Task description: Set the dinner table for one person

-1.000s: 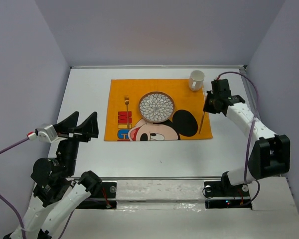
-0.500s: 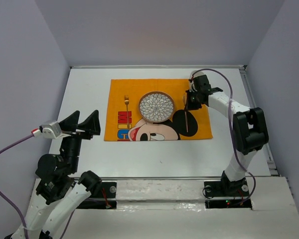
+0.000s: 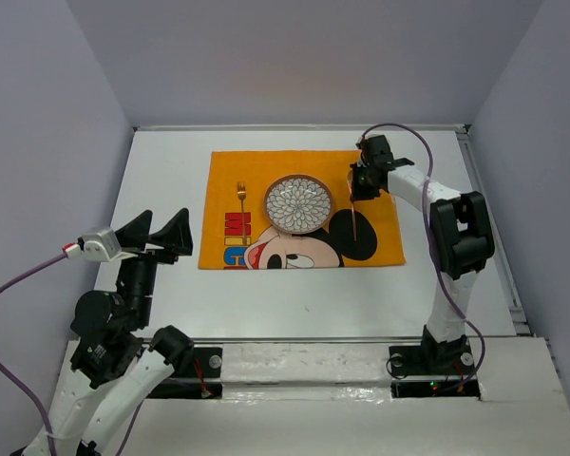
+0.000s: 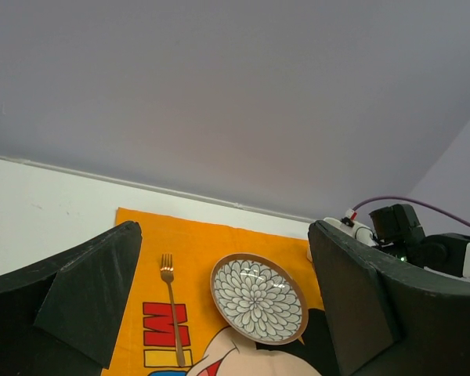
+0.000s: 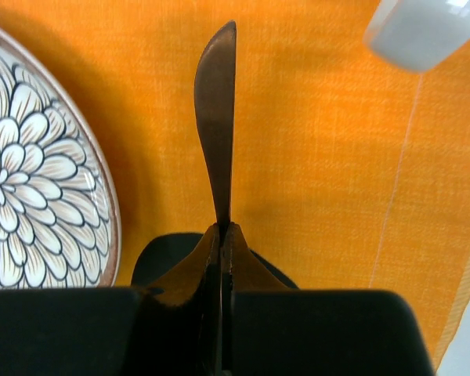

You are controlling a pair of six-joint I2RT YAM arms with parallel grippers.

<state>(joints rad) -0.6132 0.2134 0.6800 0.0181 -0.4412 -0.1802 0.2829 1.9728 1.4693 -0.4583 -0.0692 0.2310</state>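
Table top comes first: the big white dinner table (image 3: 161,171) fills the floor of the scene, and the orange mat (image 3: 228,171) lies on its far middle part. The right arm has just swung left from the right edge of the mat, so the right pincer (image 3: 358,185) now hangs over the mat, just right of the plate (image 3: 298,204). It is clenched tight on the knife (image 5: 217,117), which sticks out from between the fingers. This looks like the step of bringing the knife to its place beside the plate, so the setting seems nearly done once the knife is let go. I cannot tell if the knife touches the mat yet. The left pincer (image 3: 157,233) is spread wide with nothing in it, up in the air at the near left, well apart from the mat. The fork (image 3: 241,204) lies on the mat just left of the plate. A second ago the knife was out at the right edge of the mat and the cup (image 5: 423,31) showed plainly from above; now the pincer hides it there, and only the right wrist view shows it, at the far right.
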